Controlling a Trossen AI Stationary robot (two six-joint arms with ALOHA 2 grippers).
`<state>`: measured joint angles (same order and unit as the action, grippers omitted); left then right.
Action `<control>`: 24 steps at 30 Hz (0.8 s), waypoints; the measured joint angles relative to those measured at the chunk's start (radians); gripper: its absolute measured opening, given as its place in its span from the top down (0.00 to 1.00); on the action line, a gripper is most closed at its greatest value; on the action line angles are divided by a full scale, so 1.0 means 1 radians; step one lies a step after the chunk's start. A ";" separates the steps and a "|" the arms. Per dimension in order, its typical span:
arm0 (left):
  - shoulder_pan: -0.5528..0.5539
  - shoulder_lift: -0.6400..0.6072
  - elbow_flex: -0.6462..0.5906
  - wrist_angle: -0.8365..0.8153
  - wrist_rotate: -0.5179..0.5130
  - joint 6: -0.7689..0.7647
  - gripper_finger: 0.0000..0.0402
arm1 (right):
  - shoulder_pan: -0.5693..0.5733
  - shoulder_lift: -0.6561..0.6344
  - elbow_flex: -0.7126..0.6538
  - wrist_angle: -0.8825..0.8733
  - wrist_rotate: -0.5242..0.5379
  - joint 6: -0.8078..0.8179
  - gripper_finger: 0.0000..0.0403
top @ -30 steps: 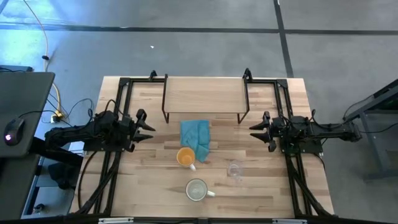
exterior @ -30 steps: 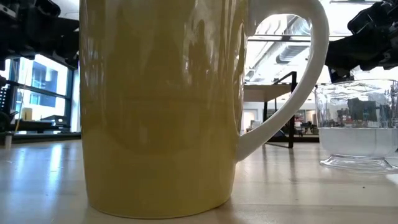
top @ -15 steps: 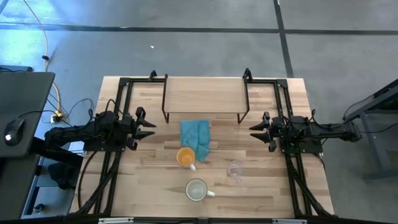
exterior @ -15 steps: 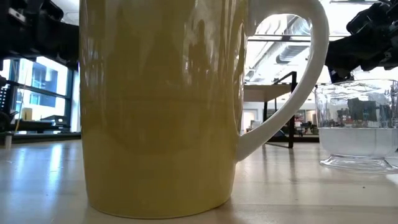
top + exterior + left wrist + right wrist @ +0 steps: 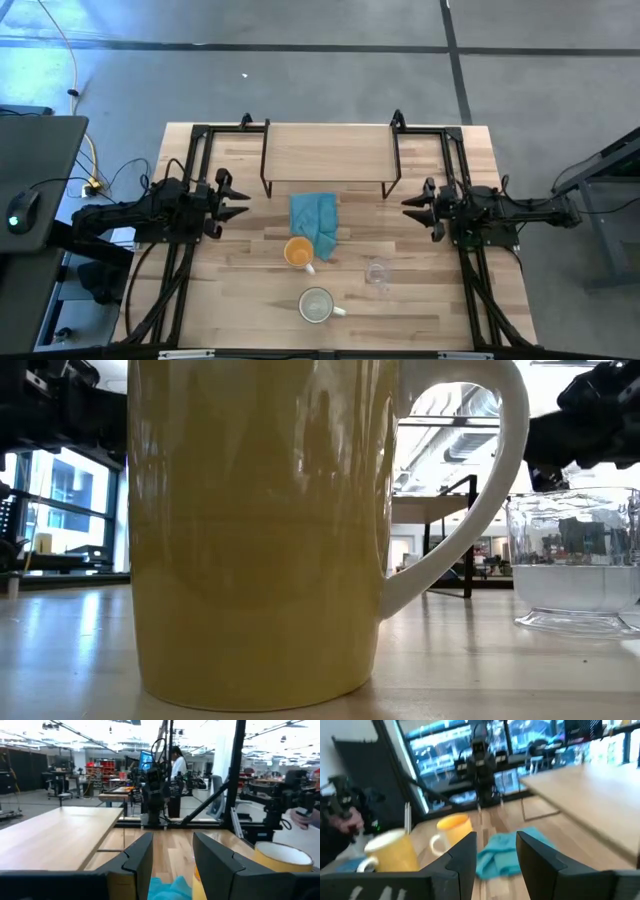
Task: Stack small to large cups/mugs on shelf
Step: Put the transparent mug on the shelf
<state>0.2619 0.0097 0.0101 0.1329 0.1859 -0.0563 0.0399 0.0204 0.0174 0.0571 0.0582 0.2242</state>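
While unstacked, three cups (image 5: pixel 316 305), one shelf (image 5: pixel 328 152)

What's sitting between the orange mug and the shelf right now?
The teal cloth lies between the orange mug and the shelf, crumpled on the table just in front of the shelf; the high view shows it.

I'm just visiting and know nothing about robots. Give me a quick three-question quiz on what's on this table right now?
1. True or false: the shelf already has a cup on it.
2. Which item lies closest to the shelf? A) teal cloth B) orange mug C) cream mug D) glass cup
3. Fill in: the left gripper and right gripper are both ____ and hold nothing.

Key: 1 false; 2 A; 3 open.
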 joint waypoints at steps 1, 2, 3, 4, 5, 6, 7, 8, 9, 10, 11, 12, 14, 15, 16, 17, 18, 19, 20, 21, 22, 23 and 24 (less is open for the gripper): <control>0.000 0.000 0.000 0.000 0.000 -0.002 0.68 | 0.000 0.000 0.000 0.016 0.007 0.008 0.68; 0.000 0.000 0.000 0.000 0.003 -0.019 0.68 | 0.000 0.000 0.000 0.030 0.008 0.021 0.68; 0.000 0.000 0.000 0.002 0.007 -0.044 0.68 | 0.000 0.000 0.000 0.046 0.005 0.024 0.68; 0.000 0.000 0.000 0.005 0.016 -0.058 0.68 | 0.000 0.000 0.000 0.061 -0.003 0.019 0.68; 0.000 0.000 0.000 0.007 0.033 -0.063 0.68 | 0.000 0.000 0.000 0.069 -0.007 0.011 0.68; 0.000 0.000 0.000 0.008 0.059 -0.066 0.68 | 0.000 0.000 0.000 0.074 -0.009 0.010 0.68; 0.000 0.000 0.000 0.007 0.093 -0.078 0.68 | 0.000 0.000 0.000 0.074 -0.009 0.012 0.68; 0.000 0.000 0.000 0.007 0.128 -0.090 0.68 | 0.000 0.000 0.000 0.074 -0.008 0.020 0.68; 0.000 0.000 0.000 0.007 0.159 -0.106 0.68 | 0.000 0.000 0.000 0.074 -0.007 0.028 0.68; 0.000 0.000 0.000 0.007 0.183 -0.123 0.68 | 0.000 0.000 0.000 0.074 -0.006 0.035 0.68; 0.000 0.000 0.000 0.007 0.205 -0.138 0.68 | 0.000 0.000 0.000 0.075 -0.008 0.038 0.68; 0.000 0.000 0.000 0.006 0.223 -0.151 0.68 | 0.000 0.000 0.000 0.080 -0.012 0.037 0.68; 0.000 0.000 0.000 0.001 0.248 -0.161 0.68 | 0.000 0.000 0.000 0.088 -0.049 0.027 0.68; 0.000 0.000 0.000 -0.007 0.256 -0.162 0.68 | 0.000 0.000 0.000 0.090 -0.078 0.008 0.68; 0.000 0.000 0.000 -0.015 0.261 -0.167 0.68 | 0.000 0.000 0.000 0.090 -0.117 -0.021 0.68; 0.000 0.000 0.000 -0.025 0.265 -0.171 0.68 | 0.000 0.000 0.000 0.090 -0.156 -0.053 0.68; 0.000 0.000 0.000 -0.036 0.267 -0.177 0.68 | 0.000 0.000 0.000 0.090 -0.194 -0.083 0.68; 0.000 0.000 0.000 -0.051 0.267 -0.177 0.68 | 0.000 0.000 0.000 0.090 -0.236 -0.107 0.68; 0.000 0.000 0.000 -0.062 0.267 -0.177 0.68 | 0.000 0.000 0.000 0.090 -0.272 -0.120 0.68; 0.000 0.001 0.000 -0.066 0.267 -0.177 0.68 | 0.000 0.000 0.000 0.090 -0.299 -0.125 0.68; 0.000 0.001 0.000 -0.064 0.267 -0.177 0.68 | 0.001 0.000 0.000 0.090 -0.310 -0.122 0.68; 0.000 0.001 0.000 -0.064 0.267 -0.177 0.68 | 0.000 0.000 0.000 0.090 -0.313 -0.111 0.68; 0.000 0.001 0.000 -0.064 0.267 -0.177 0.68 | 0.001 0.000 0.000 0.090 -0.294 -0.101 0.68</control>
<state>0.2615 0.0105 0.0101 0.0692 0.4526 -0.2333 0.0406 0.0204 0.0174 0.1471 -0.2354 0.1229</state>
